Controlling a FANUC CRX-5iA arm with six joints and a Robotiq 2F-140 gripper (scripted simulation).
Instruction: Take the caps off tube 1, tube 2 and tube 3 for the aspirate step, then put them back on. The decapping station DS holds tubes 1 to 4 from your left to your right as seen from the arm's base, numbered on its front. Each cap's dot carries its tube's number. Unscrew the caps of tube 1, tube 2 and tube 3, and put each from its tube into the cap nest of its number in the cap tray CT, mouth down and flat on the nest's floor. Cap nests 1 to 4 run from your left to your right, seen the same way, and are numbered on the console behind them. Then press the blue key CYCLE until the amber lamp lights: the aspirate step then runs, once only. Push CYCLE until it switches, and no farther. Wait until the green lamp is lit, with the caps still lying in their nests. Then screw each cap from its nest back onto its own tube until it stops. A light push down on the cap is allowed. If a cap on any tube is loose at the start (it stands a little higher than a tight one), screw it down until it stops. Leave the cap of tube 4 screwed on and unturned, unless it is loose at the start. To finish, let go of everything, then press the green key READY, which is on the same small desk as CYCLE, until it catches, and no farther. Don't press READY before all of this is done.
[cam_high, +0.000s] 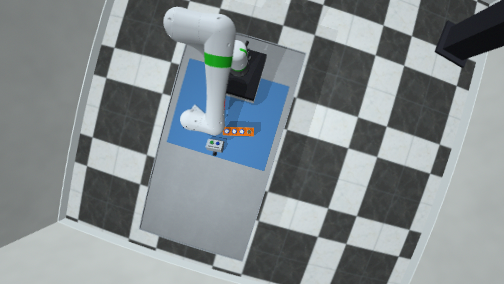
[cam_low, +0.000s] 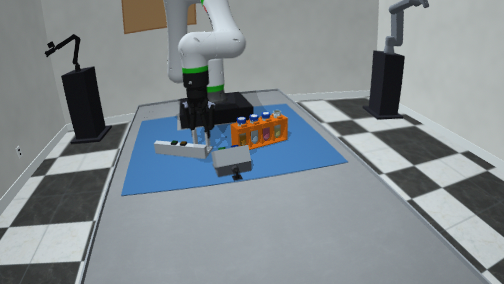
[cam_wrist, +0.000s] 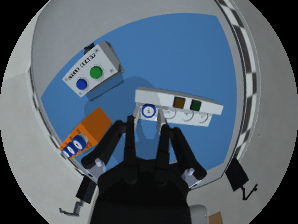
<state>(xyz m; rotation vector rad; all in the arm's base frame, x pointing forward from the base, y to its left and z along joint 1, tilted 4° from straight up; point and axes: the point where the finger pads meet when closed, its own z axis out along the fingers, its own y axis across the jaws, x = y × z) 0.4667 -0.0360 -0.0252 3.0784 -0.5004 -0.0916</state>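
The gripper (cam_wrist: 148, 123) straddles a blue cap (cam_wrist: 149, 111) in the cap tray (cam_wrist: 202, 106), fingers parted narrowly, loosened and gripping nothing. The orange station (cam_wrist: 89, 131) sits at nine o'clock of it, the key desk (cam_wrist: 107, 63) at eleven.

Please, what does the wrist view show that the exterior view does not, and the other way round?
Only the wrist view: the top of the small desk with its blue key and green key, and a blue cap lying in an end nest between the fingers. Only the exterior view: the tubes' coloured contents, and one tube without a cap. Both: the gripper, the cap tray, the orange station and the blue mat.
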